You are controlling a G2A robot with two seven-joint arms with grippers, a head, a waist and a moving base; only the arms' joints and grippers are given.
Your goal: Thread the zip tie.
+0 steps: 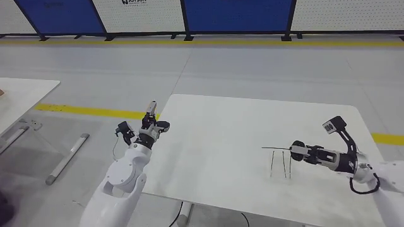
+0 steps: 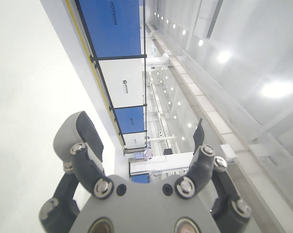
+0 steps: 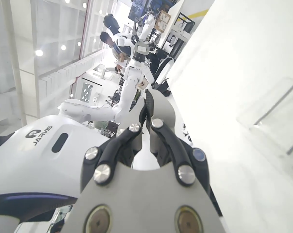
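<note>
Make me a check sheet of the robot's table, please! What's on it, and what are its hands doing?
surface: white table.
job's things: thin black zip tie, held level near a see-through stand with thin posts.
clutter: nothing seen.
grippers: right gripper shut on the zip tie; left gripper open, raised by the table's edge.
cables: black cable loops beside the right arm.
surroundings: blue and white panels, yellow floor line.
</note>
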